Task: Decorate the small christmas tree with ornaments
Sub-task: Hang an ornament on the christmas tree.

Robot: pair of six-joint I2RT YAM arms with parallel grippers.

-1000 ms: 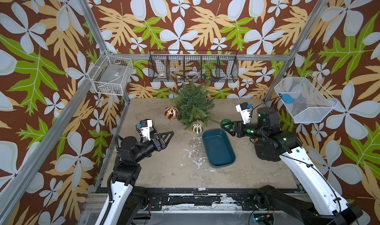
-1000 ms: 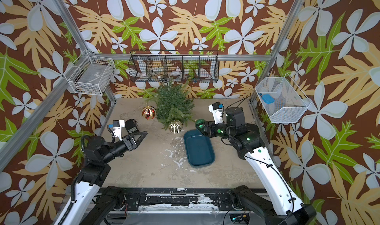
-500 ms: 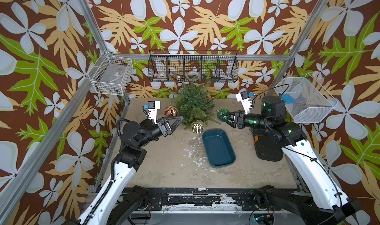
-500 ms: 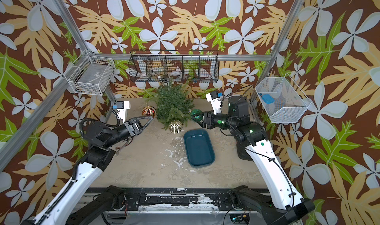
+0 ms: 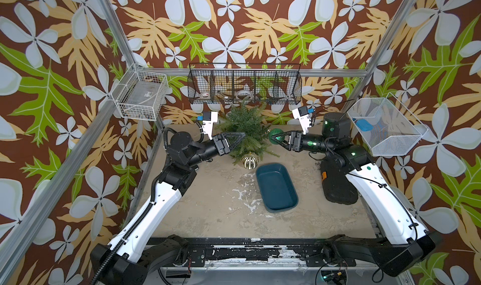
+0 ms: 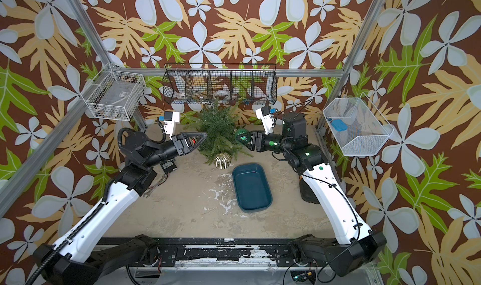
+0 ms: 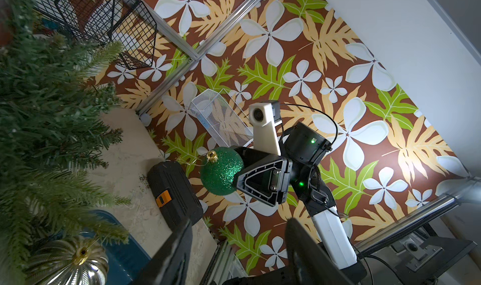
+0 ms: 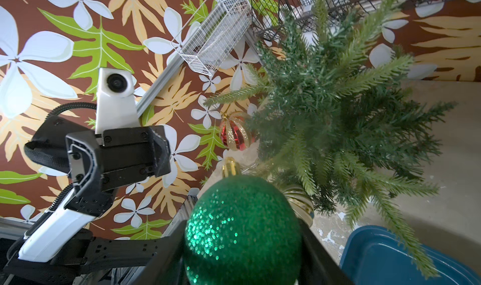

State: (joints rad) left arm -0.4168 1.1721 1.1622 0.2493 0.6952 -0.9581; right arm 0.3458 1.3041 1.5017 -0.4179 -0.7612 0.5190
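Beige tabletop [image 5: 221, 210] — right tool [image 5: 280, 138] tight round green bauble [image 5: 273, 136] beside tree [image 5: 246, 125]; left tool [image 5: 242, 135] parted, empty.

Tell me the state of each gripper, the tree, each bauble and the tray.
tree: upright.
green bauble: held aloft beside the tree.
gold bauble: unheld, hanging on a low front branch.
red bauble: unheld, beside the tree.
tray: empty.
left gripper: open, empty.
right gripper: shut on the green bauble.

A: What encloses the scene?
B: Wallpaper [image 5: 234, 36], brown with white flowers and tan and green leaves, behind aluminium posts [image 5: 115, 28].
A: Fittings?
B: Black wire basket [image 5: 244, 84] on the rear rail [image 5: 325, 73]; white wire basket [image 5: 141, 95] at left, white mesh basket [image 5: 387, 130] at right. Mottled beige tabletop [image 5: 221, 218], evenly lit.
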